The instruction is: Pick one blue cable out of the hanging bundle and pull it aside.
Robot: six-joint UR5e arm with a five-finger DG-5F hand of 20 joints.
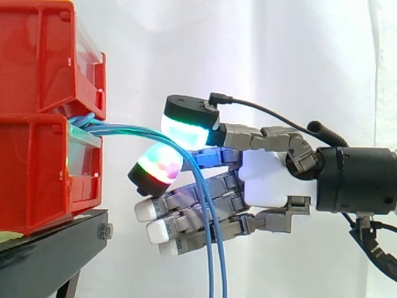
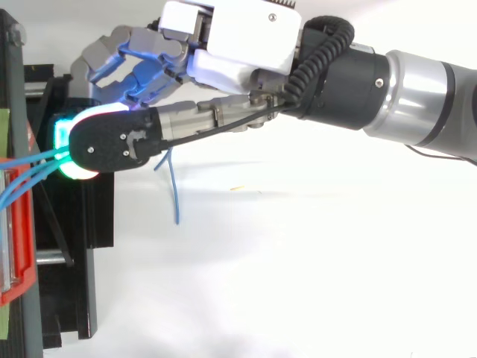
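Blue cables [image 1: 118,129]: thin, light and limp. They leave the gap between the stacked red bins [image 1: 37,62], arc out to the right and hang straight down in front of the hand [image 1: 267,177]. In the top view one strand [image 2: 174,195] dangles free below the wrist. I judge they weigh almost nothing, have a smooth and probably slippery jacket, and will not resist bending. A strand will follow any sideways pull until it goes taut at the bin.

Best hold, in my view: on the arc, just clear of the bins, where the strands fan apart enough to single one out. Lower down they hang close together.

Pose: the arm reaches in level from the right with the fingers pointing at the bins, above and just off the edge of the black stand [image 1: 49,248].

Fingers [image 1: 186,129]: two glowing pads are closed to a narrow pinch with the arc passing between them. They appear to grip cable there, but I cannot tell whether one strand or several. The remaining fingers are loosely curled below, behind the hanging strands, and hold nothing
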